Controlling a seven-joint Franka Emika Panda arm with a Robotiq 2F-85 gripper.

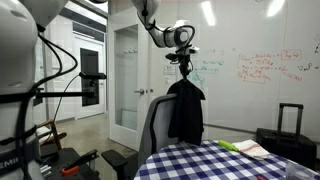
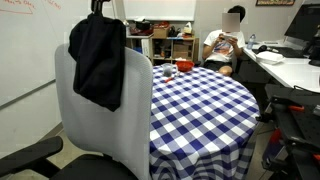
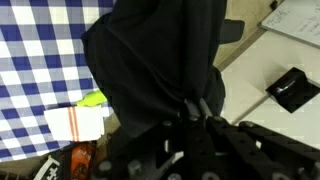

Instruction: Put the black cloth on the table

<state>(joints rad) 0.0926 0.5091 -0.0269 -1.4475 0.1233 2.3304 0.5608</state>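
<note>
The black cloth (image 1: 185, 112) hangs limp from my gripper (image 1: 185, 68), lifted above the grey office chair's back (image 1: 158, 125). In an exterior view the cloth (image 2: 100, 60) drapes in front of the chair back (image 2: 105, 120), beside the table with the blue-and-white checkered tablecloth (image 2: 195, 105). In the wrist view my gripper (image 3: 196, 108) is shut on a bunched top of the cloth (image 3: 160, 55), with the checkered table (image 3: 40, 60) below at the left. The table also shows in an exterior view (image 1: 215, 162).
On the table lies a yellow-green item (image 1: 228, 145); a white towel with a stripe (image 3: 75, 123) shows in the wrist view. A black suitcase (image 1: 288, 130) stands by the whiteboard. A seated person (image 2: 225, 45) and desks are beyond the table.
</note>
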